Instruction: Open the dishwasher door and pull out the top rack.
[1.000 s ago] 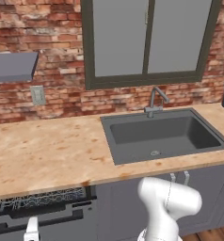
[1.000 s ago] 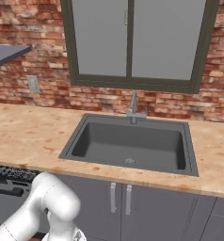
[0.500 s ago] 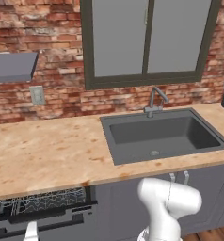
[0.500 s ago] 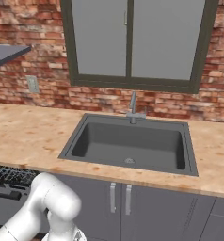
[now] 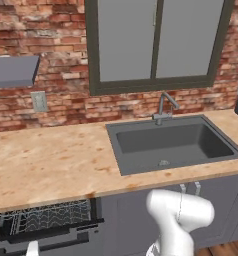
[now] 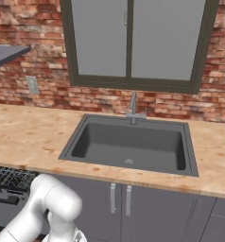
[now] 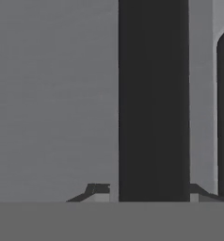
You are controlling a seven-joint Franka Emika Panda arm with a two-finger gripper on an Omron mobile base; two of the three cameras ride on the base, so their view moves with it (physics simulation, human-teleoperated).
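The dishwasher door (image 5: 46, 239) stands ajar at the lower left, its top edge tilted out from under the counter. Behind that edge the top rack (image 5: 45, 217) shows as white wire grid inside the machine; it also shows at the left edge of the right base view (image 6: 8, 178). In the hand view my gripper (image 7: 149, 193) is shut on the door's black bar handle (image 7: 154, 94), one fingertip (image 7: 97, 190) on each side of it, with the grey door panel (image 7: 52, 94) behind.
A wooden counter (image 5: 46, 160) runs above the dishwasher, with a dark sink (image 5: 171, 142) and faucet (image 5: 163, 107) to the right. Grey cabinet doors (image 6: 119, 203) sit below the sink. My white arm (image 5: 178, 220) stands in front of them.
The door's top edge has swung further out and down, and more of the wire rack shows behind it. The gripper stays shut on the handle.
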